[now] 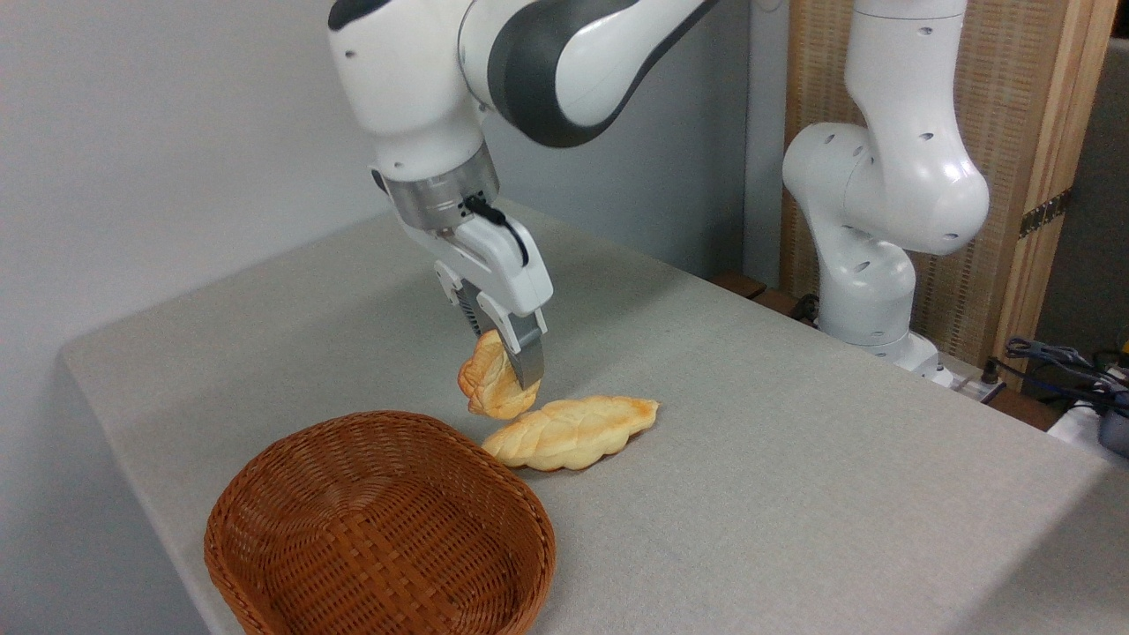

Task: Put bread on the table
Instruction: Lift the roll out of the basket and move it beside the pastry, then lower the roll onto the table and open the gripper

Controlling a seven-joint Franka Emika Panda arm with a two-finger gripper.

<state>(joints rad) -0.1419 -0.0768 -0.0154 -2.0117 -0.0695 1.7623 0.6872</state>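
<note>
Between the rim of the brown woven wicker basket (379,529) and the long pale-yellow braided loaf (573,432), the small roundish orange-golden bun (490,377) with a cracked crust hangs in the end effector (510,370) of the white Franka arm. The grey metal fingers are pinching the bun from its sides; one finger (527,357) shows plainly on the right of it, while the other is mostly hidden behind the crust. The bun is held on edge, its broad face turned toward the left of the picture and its lower end pointing down.

What the coming move turns on is the vertical gap. The bun sits directly under the end effector and appears to be just above the light grey-beige cloth tabletop (794,423), though whether its bottom edge already touches the cloth cannot be told from this angle. It is outside the basket, and its lower right edge is very near, perhaps overlapping in view, the left tip of the braided loaf. The loaf's long axis runs from lower left to upper right. Judging from this, a short straight descent and a release would finish the task, with a risk that the bun tips onto the loaf.

No brand, label or readable writing shows anywhere.
</note>
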